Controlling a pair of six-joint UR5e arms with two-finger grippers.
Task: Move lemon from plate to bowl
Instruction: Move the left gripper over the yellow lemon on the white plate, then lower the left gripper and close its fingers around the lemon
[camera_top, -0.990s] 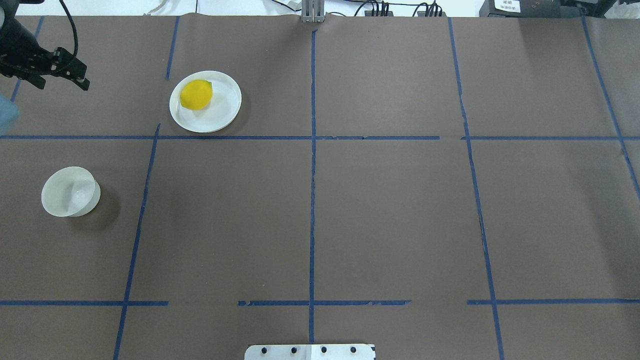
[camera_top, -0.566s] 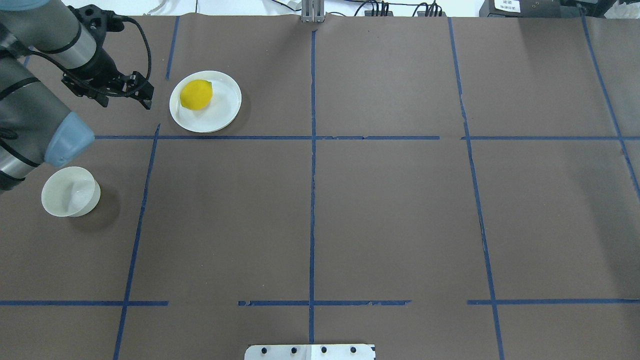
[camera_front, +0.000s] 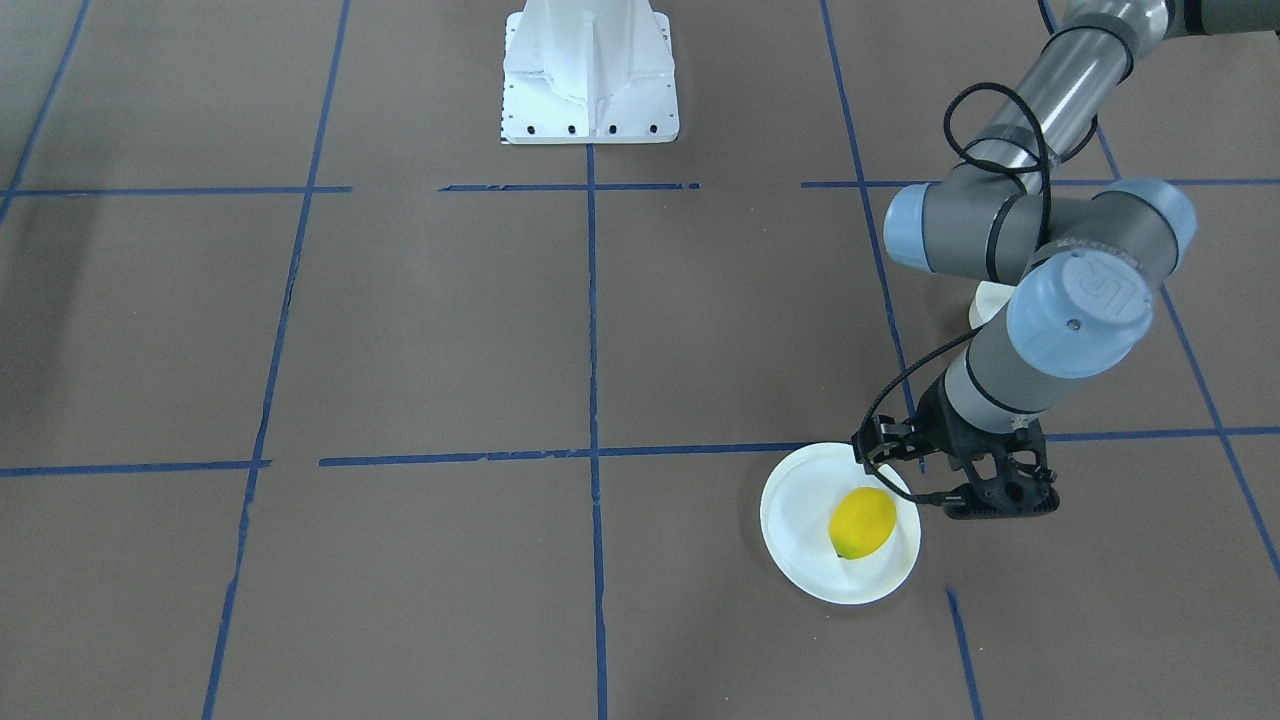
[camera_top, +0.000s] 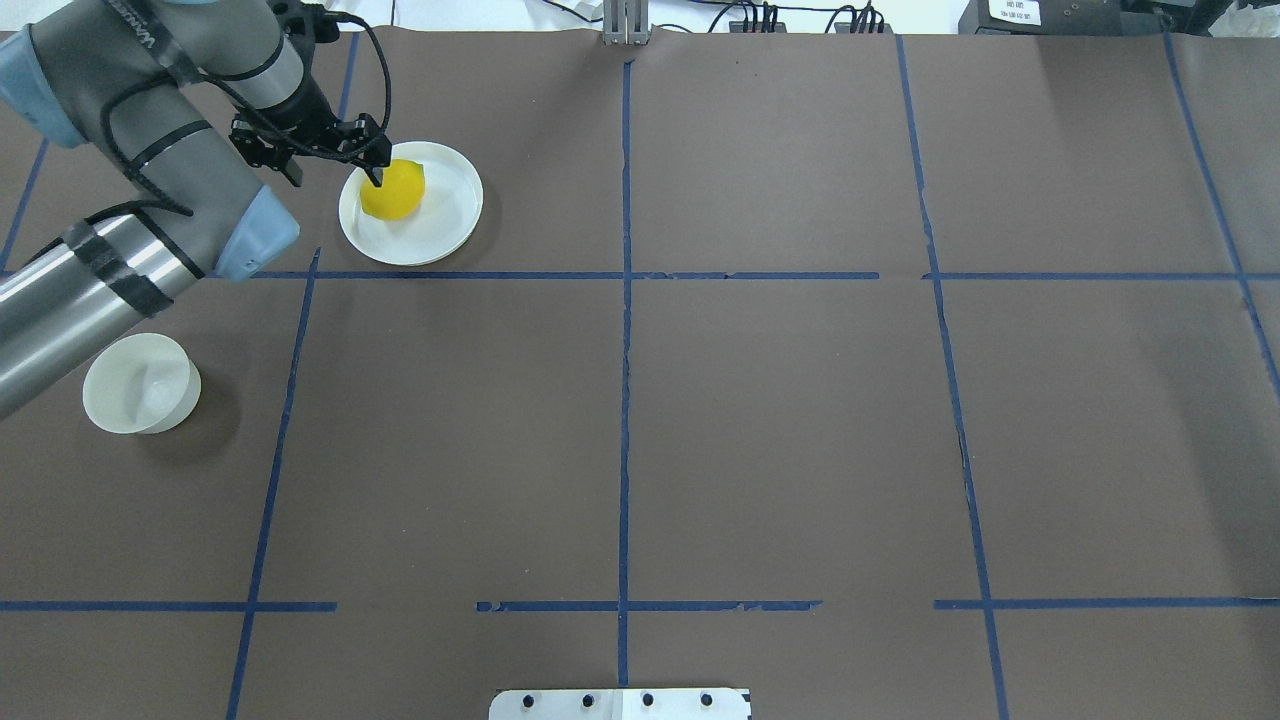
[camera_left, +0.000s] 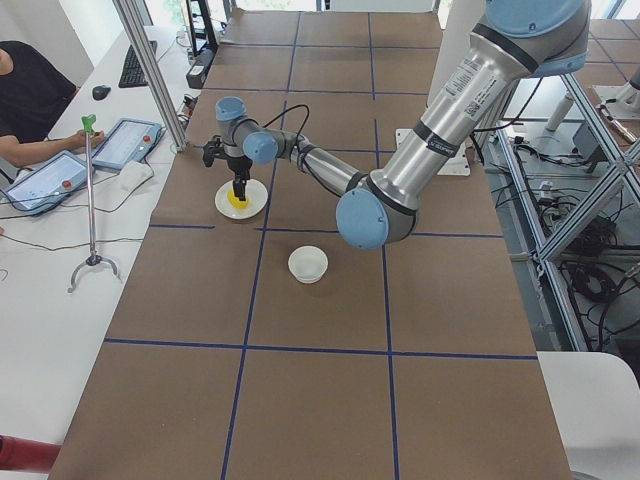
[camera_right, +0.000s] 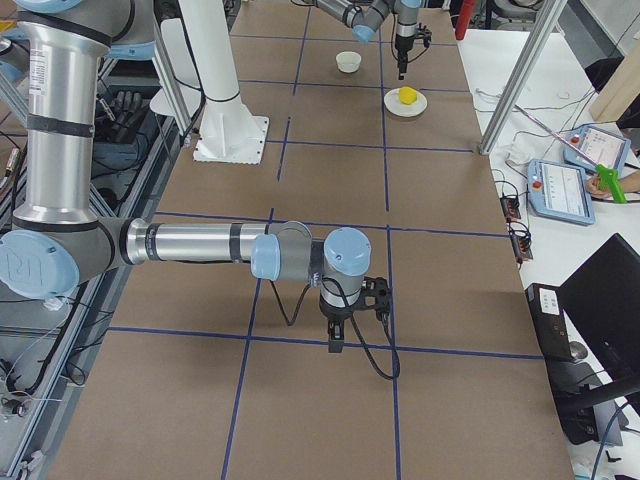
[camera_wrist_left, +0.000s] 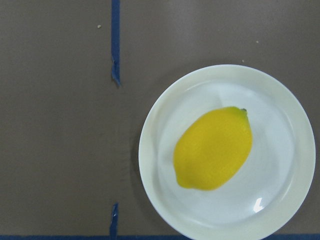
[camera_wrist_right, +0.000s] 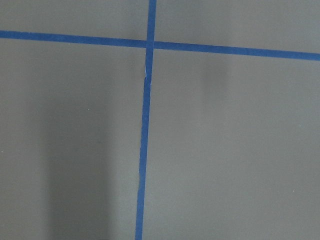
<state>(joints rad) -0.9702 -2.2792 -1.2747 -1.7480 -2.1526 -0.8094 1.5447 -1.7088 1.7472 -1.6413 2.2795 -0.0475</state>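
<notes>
From my station, the lemon (camera_top: 392, 190) sits on the plate (camera_top: 448, 225), on the half of the plate nearest the left arm. The bowl (camera_top: 140, 383) stands empty, well apart from the plate and nearer the robot's base.

The left tool (camera_top: 337, 176) hangs above the plate's rim on that same side, jaws apart and holding nothing. In the overhead view one fingertip overlaps the lemon's edge, while the other is out over bare tabletop (camera_top: 760, 420) beside the plate. So the opening is not centred: the lemon lies off toward the plate's middle from the tool. My left wrist camera agrees, with the lemon right of centre in it.

The lemon's long axis runs on a diagonal there, greenish tip toward the upper right. I judge I need a short sideways shift toward the plate's middle, and perhaps a wrist turn to close across the narrow waist, before descending.

The left arm is plainly the nearer one. The right tool (camera_right: 337, 345) is far from the plate over taped tabletop; I cannot tell whether its jaws are apart or together.
</notes>
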